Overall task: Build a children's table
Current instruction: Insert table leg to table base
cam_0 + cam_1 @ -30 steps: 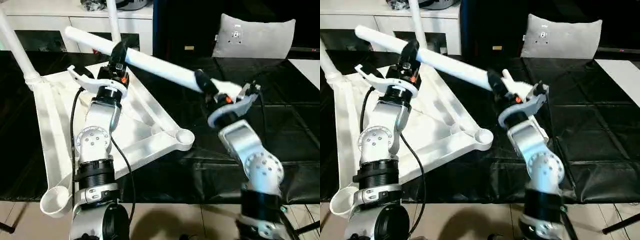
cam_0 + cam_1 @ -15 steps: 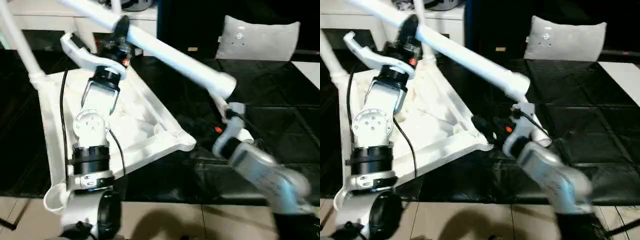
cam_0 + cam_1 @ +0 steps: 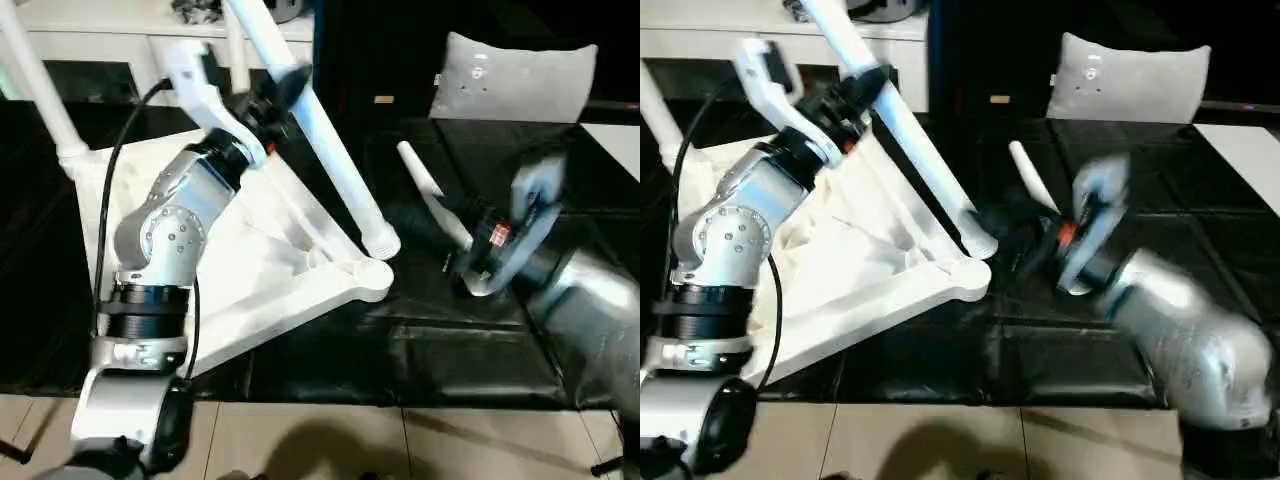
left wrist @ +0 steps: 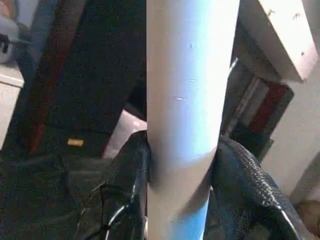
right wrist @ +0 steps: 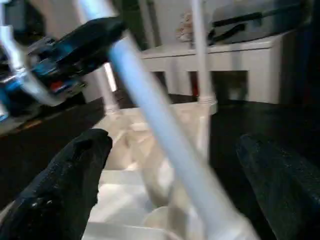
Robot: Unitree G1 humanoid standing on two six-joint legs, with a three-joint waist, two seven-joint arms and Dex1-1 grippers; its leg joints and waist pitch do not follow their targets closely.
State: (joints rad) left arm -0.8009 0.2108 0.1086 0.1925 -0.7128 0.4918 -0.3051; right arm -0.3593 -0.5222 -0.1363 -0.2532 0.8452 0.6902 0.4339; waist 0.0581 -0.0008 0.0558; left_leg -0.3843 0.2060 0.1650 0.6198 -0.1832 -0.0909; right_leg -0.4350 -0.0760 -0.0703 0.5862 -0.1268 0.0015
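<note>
The white table top [image 3: 255, 255] lies upside down, ribs up, on the black surface. Two legs [image 3: 35, 85] [image 3: 236, 55] stand in its far sockets. My left gripper [image 3: 277, 92] is shut on a third white leg [image 3: 335, 165], black fingers [image 4: 127, 175] clamping its upper part. That leg slopes down, and its lower end hangs just above the front corner socket [image 3: 372, 278]. To the right of that end is my right gripper [image 3: 412, 228], open. Its fingers [image 5: 75, 175] stand wide apart with the leg [image 5: 165, 135] ahead of them, untouched.
A grey-white cushion [image 3: 515, 75] leans at the back right. A white cabinet [image 3: 110, 35] runs along the back left. Black padded matting [image 3: 450, 340] covers the work surface, and pale floor tiles [image 3: 330, 445] show along the near edge.
My right gripper has let go of the leg's lower end, opened wide and dropped back to the right. The left gripper has swung the leg steeper, its end now near the front socket.
</note>
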